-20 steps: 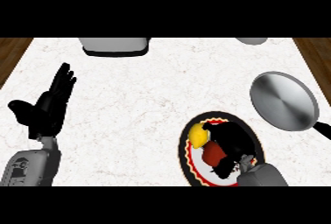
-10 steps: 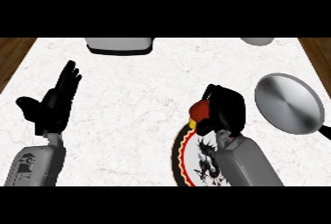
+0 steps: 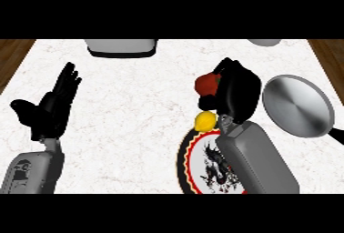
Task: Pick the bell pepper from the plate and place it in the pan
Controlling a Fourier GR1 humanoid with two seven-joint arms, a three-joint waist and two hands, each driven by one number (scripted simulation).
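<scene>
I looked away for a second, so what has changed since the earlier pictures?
The right hand, curled round the red bell pepper, has lifted it off the patterned round plate and away from the robot, beside the grey metal pan. Left hand and pan stayed put; the plate slid a little to the left.

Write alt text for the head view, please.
The right robot hand holds a red bell pepper above the counter, between a patterned plate and a grey pan. The left robot hand rests open at left.
</scene>
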